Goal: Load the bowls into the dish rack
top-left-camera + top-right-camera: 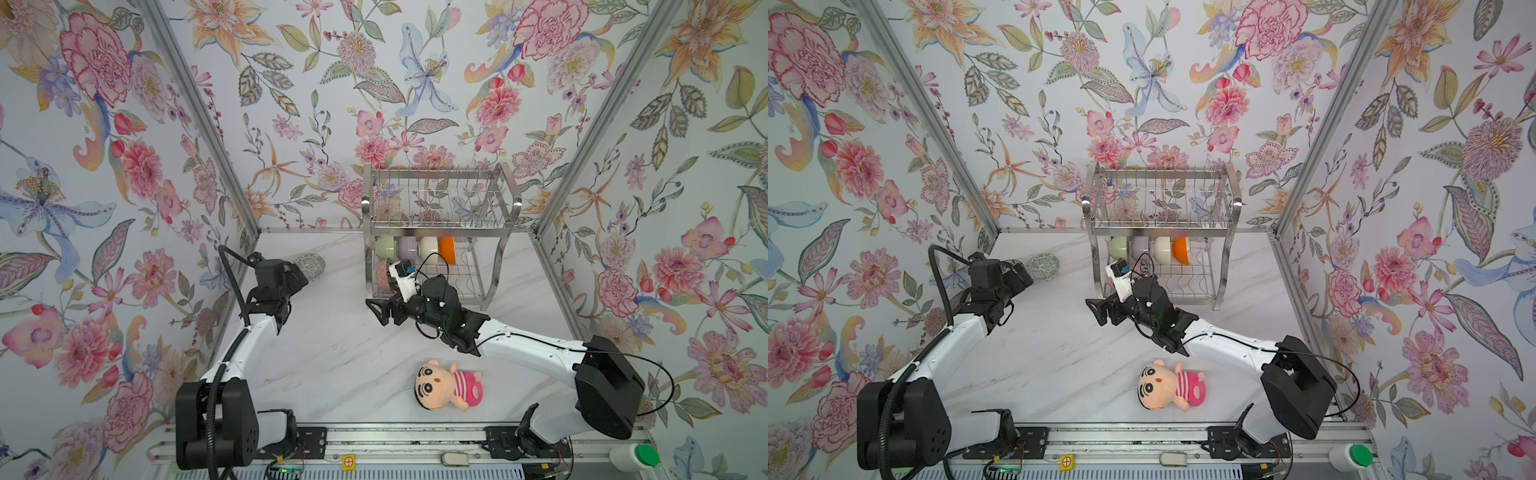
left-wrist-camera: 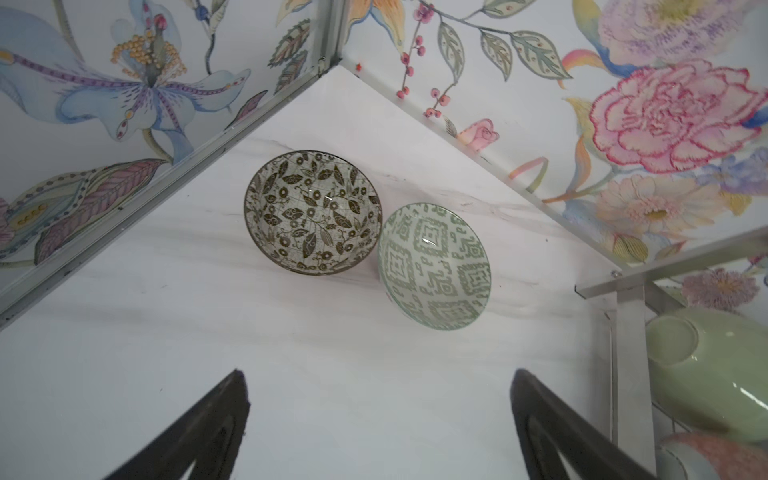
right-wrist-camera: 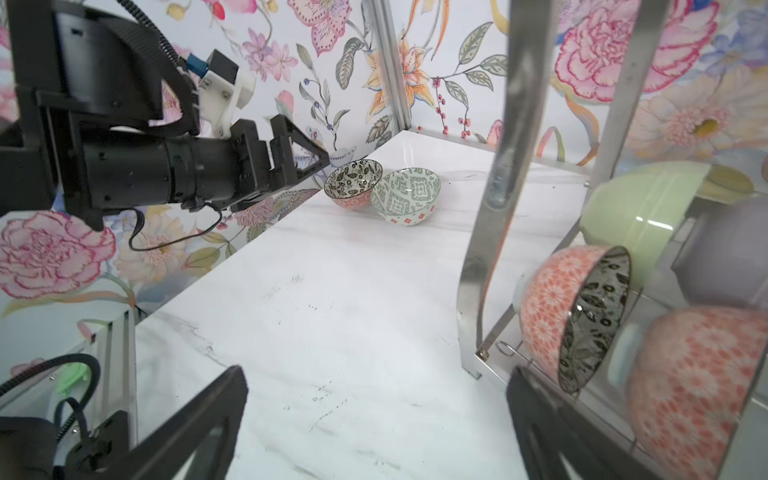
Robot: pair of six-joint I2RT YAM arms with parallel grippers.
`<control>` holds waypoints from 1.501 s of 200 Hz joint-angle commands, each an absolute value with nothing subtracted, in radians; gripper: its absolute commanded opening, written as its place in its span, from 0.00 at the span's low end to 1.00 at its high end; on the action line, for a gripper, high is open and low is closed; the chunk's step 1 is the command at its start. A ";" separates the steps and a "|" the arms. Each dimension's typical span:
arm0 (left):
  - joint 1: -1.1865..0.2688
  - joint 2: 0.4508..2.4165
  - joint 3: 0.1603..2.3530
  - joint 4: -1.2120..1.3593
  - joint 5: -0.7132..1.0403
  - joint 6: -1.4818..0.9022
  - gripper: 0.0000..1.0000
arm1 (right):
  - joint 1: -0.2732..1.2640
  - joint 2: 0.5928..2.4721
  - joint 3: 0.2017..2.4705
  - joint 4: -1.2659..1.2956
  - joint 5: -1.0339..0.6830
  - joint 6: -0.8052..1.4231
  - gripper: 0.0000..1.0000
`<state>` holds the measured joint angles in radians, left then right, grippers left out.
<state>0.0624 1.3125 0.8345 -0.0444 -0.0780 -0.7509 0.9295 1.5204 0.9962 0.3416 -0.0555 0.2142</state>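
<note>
The left gripper (image 2: 379, 374) holds its fingers spread wide and empty over the marble table (image 2: 291, 395), facing a dark-leaf bowl (image 2: 311, 212) and a green-diamond bowl (image 2: 434, 266) that touch each other in the far left corner. The right gripper (image 3: 376, 372), also wide and empty, sits just beside the dish rack (image 1: 440, 227). There two pinkish bowls (image 3: 552, 307) stand on edge low down and four plain bowls (image 1: 417, 249) line up under the top tier. A plush doll (image 1: 446, 386) lies near the front edge, with bare tabletop between the arms.
</note>
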 commanded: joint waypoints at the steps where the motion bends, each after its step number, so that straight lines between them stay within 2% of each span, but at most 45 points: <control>1: 0.130 1.357 0.858 0.007 -0.023 -0.883 0.99 | 0.983 1.578 1.075 0.270 0.047 0.089 0.99; 58: 0.296 1.535 0.901 0.157 0.073 -1.020 0.97 | 1.063 1.740 1.254 0.232 0.117 0.005 0.99; 90: 0.330 1.686 0.955 0.211 0.149 -1.072 0.90 | 1.064 1.815 1.343 0.178 0.147 0.022 0.99; 135: 0.338 1.788 0.997 0.222 0.140 -1.061 0.89 | 1.056 1.828 1.323 0.200 0.154 0.048 0.99; 162: 0.344 1.825 0.996 0.237 0.143 -1.062 0.84 | 1.044 1.815 1.298 0.211 0.151 0.055 0.99; 253: 0.344 1.852 0.974 0.255 0.118 -1.010 0.42 | 0.968 1.731 1.165 0.291 0.142 0.118 0.99; 278: 0.344 1.867 0.989 0.245 0.123 -0.988 0.35 | 0.956 1.703 1.134 0.305 0.144 0.123 0.99; 300: 0.344 1.888 0.999 0.248 0.139 -0.984 0.33 | 0.945 1.679 1.110 0.312 0.150 0.121 0.99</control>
<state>0.3359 1.8500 0.9764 0.2489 0.1280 -1.0096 0.9539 1.7275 1.1389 0.2768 0.1398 0.1055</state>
